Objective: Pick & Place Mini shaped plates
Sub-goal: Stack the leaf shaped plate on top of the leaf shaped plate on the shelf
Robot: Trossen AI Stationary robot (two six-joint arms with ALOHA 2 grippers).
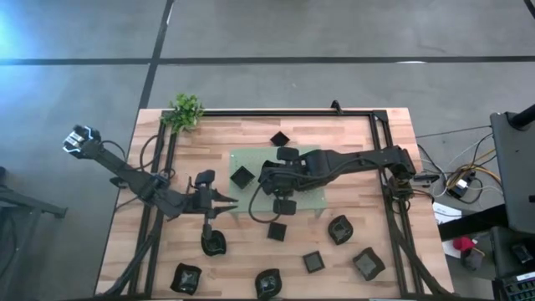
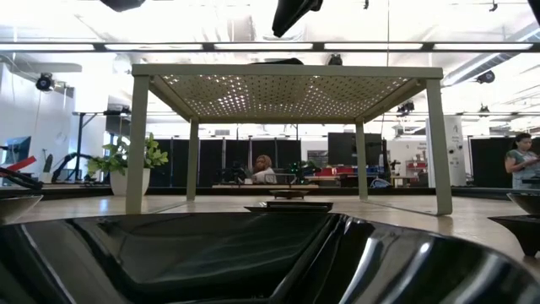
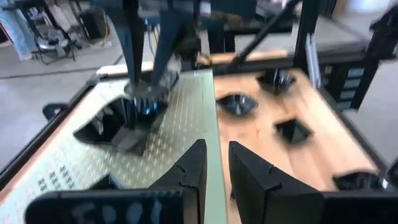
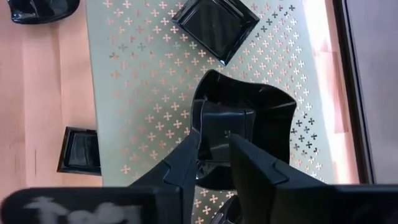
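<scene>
Overhead view, left to right: left gripper [image 1: 224, 201], fingers slightly apart and empty, waits beside the green raised stand. Right gripper [image 4: 214, 163], jaws spread, straddles the rim of a plate [image 4: 273, 118] resting on the stand. Glossy, stiff, probably slippery and breakable (grip its raised rim). Wooden table [image 1: 376, 150]; 1 person sits in the room behind.

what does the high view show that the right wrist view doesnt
Only the high view: the small green leafy plant at the table's far left corner, the left gripper, and glossy black dishes along the near edge, such as one.
Only the right wrist view: a wavy-rimmed black dish under the right gripper's open jaws.
Both: the light green perforated stand and a square black dish on it.
</scene>
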